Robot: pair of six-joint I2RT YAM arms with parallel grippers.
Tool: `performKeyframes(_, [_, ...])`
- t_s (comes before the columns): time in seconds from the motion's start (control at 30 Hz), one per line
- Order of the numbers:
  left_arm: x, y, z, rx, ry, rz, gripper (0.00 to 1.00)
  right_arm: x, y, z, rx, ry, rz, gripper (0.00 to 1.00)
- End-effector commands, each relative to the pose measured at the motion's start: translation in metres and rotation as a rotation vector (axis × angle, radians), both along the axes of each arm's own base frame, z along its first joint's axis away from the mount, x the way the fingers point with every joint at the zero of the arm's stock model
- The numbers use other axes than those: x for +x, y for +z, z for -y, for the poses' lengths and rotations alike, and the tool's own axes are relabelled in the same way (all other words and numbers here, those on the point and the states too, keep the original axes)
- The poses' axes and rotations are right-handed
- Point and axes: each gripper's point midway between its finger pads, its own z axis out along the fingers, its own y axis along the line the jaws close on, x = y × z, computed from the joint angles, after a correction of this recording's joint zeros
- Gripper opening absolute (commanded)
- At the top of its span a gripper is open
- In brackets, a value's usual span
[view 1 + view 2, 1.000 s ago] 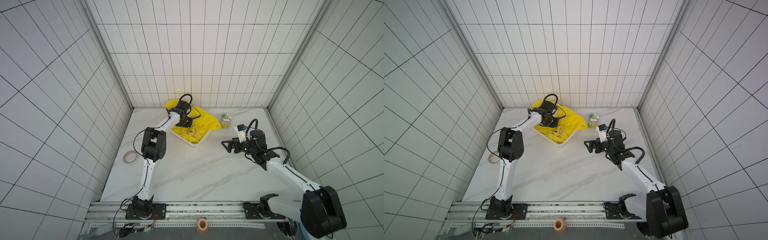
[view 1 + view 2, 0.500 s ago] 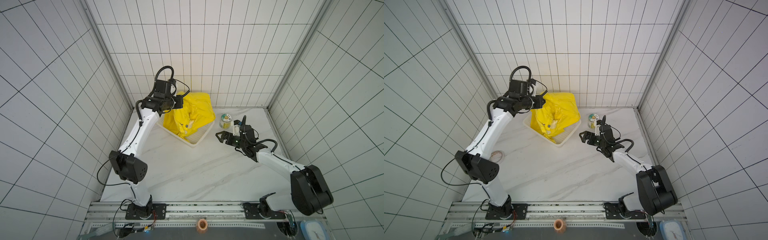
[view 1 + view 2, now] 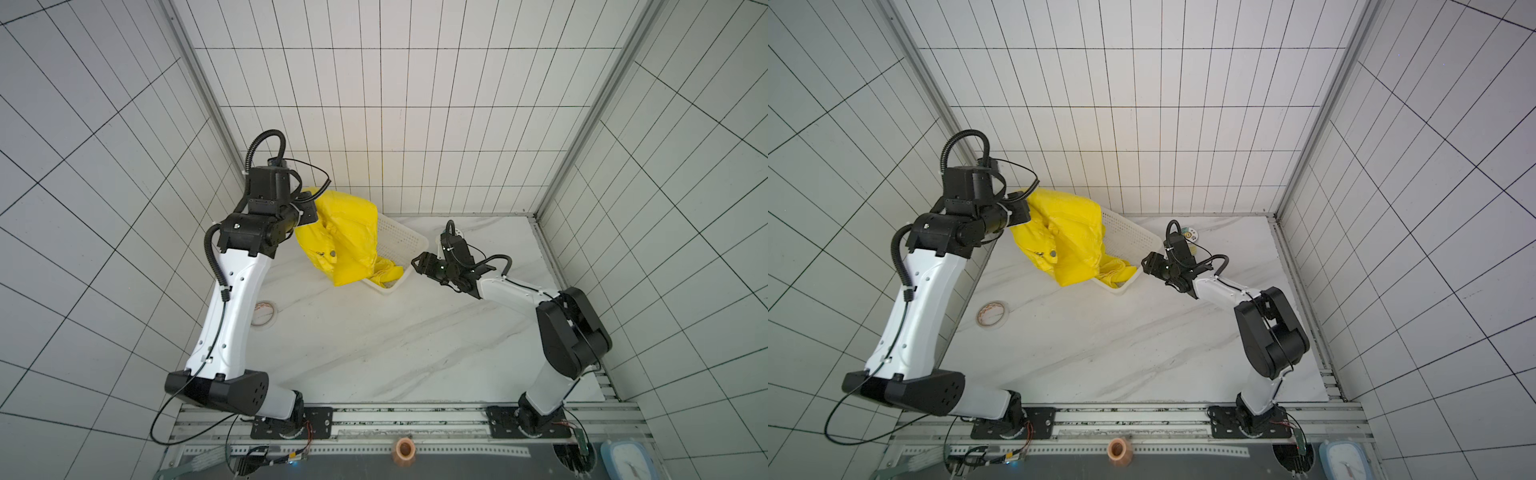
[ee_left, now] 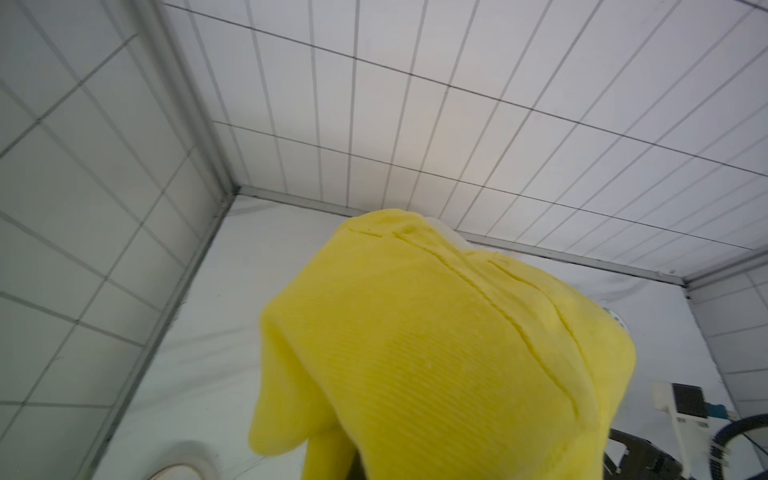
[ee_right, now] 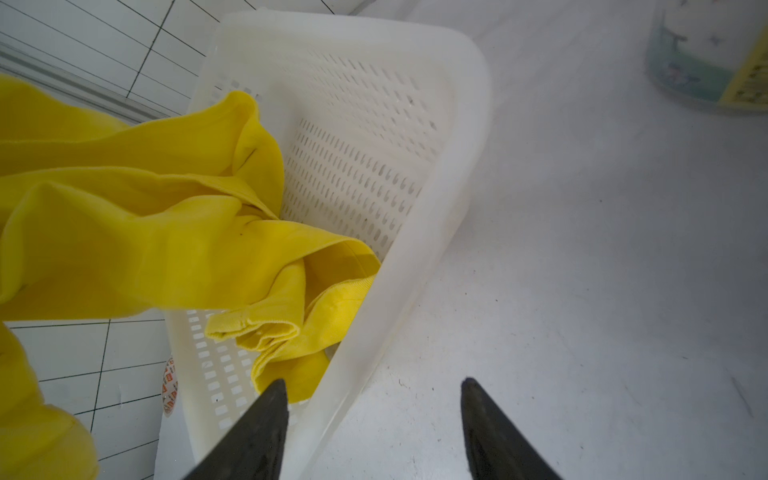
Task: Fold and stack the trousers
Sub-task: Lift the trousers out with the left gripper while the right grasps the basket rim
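Basket [image 3: 399, 237], tape roll [image 3: 264, 312], perhaps a jar [image 5: 702, 58], sit apart.

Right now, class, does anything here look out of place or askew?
Yes. The trousers hang half out of the white basket: the left end effector holds the upper part aloft, but the leg ends lie crumpled inside. The basket also sits skewed to the edges of the table.

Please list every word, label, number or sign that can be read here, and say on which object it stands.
No text is legible in any view.
On the tape roll: reddish print, too blurred to read.
On the small container: coloured label, blurred.
On the blue-rimmed dial: marks too small to read.
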Motion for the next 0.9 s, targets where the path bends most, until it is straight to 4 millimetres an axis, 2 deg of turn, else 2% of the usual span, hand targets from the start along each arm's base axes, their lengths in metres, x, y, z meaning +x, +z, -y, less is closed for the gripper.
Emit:
performKeyframes(0.0, [-0.018,0.014,-0.032,0.094,0.125,0.052,0.0,0.021,0.021,-0.008,-0.007,-0.049,0.025,0.54])
performKeyframes(0.03, [-0.023,0.013,-0.037,0.114,0.145,0.048,0.0,0.025,0.019,-0.009,-0.014,-0.053,0.023,0.51])
performKeyframes(0.13, [-0.031,0.007,-0.05,0.173,0.193,0.033,0.0,0.031,0.015,-0.013,-0.02,-0.06,0.01,0.5])
performKeyframes(0.23, [-0.035,-0.001,-0.052,0.181,0.198,0.016,0.0,0.035,0.012,-0.015,-0.018,-0.068,0.007,0.49])
performKeyframes(0.5, [-0.034,-0.028,-0.042,0.148,0.152,-0.044,0.0,0.039,0.014,-0.034,0.019,-0.04,0.002,0.45])
performKeyframes(0.67, [-0.031,-0.034,-0.038,0.138,0.134,-0.054,0.0,0.038,0.007,-0.037,-0.002,-0.041,-0.009,0.43])
performKeyframes(0.87, [-0.032,-0.046,-0.031,0.108,0.103,-0.091,0.0,0.048,0.004,-0.031,-0.065,-0.092,-0.01,0.29])
